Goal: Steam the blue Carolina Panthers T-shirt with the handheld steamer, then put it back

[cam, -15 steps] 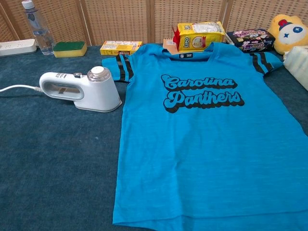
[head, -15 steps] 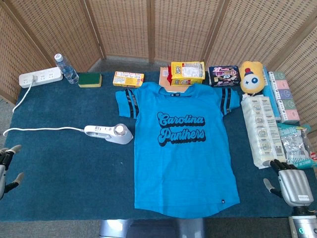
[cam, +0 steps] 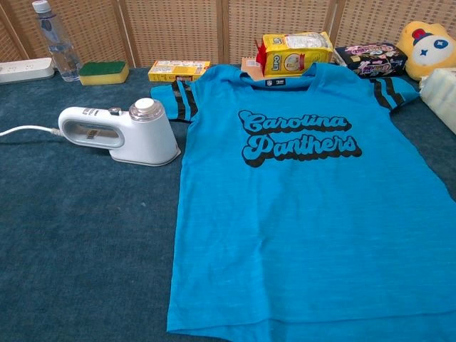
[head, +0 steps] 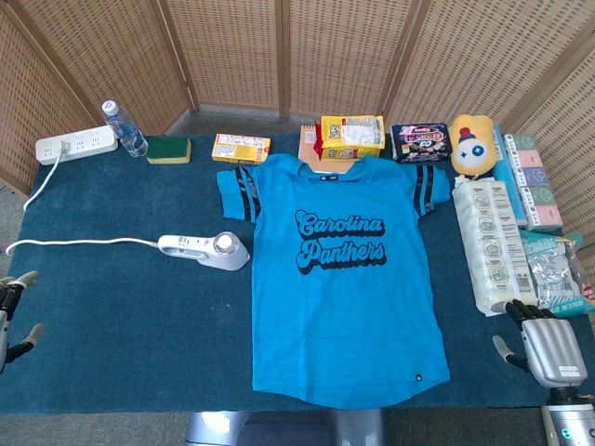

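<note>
The blue Carolina Panthers T-shirt (head: pixel 342 269) (cam: pixel 303 192) lies flat and face up in the middle of the dark blue table. Just left of it the white handheld steamer (head: pixel 206 249) (cam: pixel 121 134) lies on the cloth, its white cord (head: pixel 79 243) trailing off to the left. My left hand (head: pixel 11 311) shows at the left edge of the head view, fingers apart and holding nothing. At the lower right corner my right hand (head: pixel 544 344) hovers with its fingers spread and nothing in them. Neither hand touches the steamer or the shirt, and neither appears in the chest view.
Along the back edge stand a power strip (head: pixel 76 145), a water bottle (head: pixel 124 129), a green sponge (head: pixel 168 149), a yellow box (head: pixel 241 148), a yellow snack bag (head: pixel 352 136) and a dark packet (head: pixel 423 142). A yellow plush (head: pixel 475 146) and tissue packs (head: pixel 490 243) crowd the right side.
</note>
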Motion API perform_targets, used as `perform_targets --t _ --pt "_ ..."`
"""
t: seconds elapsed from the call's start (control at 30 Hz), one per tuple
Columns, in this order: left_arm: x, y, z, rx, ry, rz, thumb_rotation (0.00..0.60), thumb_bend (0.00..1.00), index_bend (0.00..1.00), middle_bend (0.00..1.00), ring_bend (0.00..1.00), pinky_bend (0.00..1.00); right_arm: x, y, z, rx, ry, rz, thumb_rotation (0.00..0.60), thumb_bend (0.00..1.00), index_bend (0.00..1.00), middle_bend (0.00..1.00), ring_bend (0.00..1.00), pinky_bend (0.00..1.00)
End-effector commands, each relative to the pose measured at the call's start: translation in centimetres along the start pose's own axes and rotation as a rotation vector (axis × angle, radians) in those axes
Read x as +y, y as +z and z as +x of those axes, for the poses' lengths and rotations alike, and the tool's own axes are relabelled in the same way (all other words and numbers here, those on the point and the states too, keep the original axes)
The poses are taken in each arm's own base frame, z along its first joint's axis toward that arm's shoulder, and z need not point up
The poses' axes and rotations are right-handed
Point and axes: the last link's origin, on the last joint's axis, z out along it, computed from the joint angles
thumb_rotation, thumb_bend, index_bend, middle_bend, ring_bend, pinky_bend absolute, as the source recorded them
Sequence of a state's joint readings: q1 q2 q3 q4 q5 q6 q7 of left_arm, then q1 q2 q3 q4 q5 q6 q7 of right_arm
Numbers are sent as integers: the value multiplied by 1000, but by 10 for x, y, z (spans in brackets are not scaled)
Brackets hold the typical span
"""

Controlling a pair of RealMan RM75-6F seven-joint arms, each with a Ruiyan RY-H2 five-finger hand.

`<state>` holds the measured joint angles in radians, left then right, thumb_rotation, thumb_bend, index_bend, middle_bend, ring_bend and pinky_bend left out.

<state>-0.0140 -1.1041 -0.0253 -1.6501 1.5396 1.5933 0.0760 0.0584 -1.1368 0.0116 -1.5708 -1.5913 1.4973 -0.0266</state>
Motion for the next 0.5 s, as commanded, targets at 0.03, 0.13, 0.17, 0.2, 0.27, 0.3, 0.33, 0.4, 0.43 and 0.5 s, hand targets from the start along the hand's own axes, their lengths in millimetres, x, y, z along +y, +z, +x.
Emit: perform_targets --t 0.03,0.13,0.17,0.2,0.27,0.3,0.33,0.4,0.43,0.5 --pt "1 1 2 -1 -1 -11 600 247 150 288 205 257 -3 -1 -3 -10 9 26 600 330 353 402 458 492" --pt "2 4 5 -4 8 -19 600 247 151 288 205 257 -6 0 -9 -40 -11 64 600 297 343 398 453 487" --pt "3 5 7 -3 11 -25 600 247 151 288 205 257 -9 1 -11 -48 -19 86 600 281 339 395 450 485" --pt "3 6 8 -1 12 -28 600 247 151 288 205 258 -12 2 -13 -49 -23 102 600 263 335 393 446 482" --pt "6 8 11 1 14 -36 600 248 150 288 205 258 -17 3 -17 -49 -36 143 600 235 326 388 437 477" --pt "6 8 12 -1 14 -38 600 248 151 288 205 258 -19 4 -19 -48 -43 159 600 221 321 384 430 473" --pt "7 9 13 -3 14 -42 600 248 150 288 205 258 -21 5 -21 -48 -52 178 600 214 318 381 426 469" --pt "9 11 14 -8 16 -47 600 248 150 288 205 258 -25 6 -25 -48 -68 207 600 195 311 375 404 450" --pt "10 12 15 -10 18 -51 600 248 151 288 205 258 -27 7 -27 -51 -86 233 600 191 309 373 396 442" --pt "11 14 17 -12 19 -55 600 247 151 288 205 258 -31 9 -33 -59 -109 273 600 176 301 362 369 418"
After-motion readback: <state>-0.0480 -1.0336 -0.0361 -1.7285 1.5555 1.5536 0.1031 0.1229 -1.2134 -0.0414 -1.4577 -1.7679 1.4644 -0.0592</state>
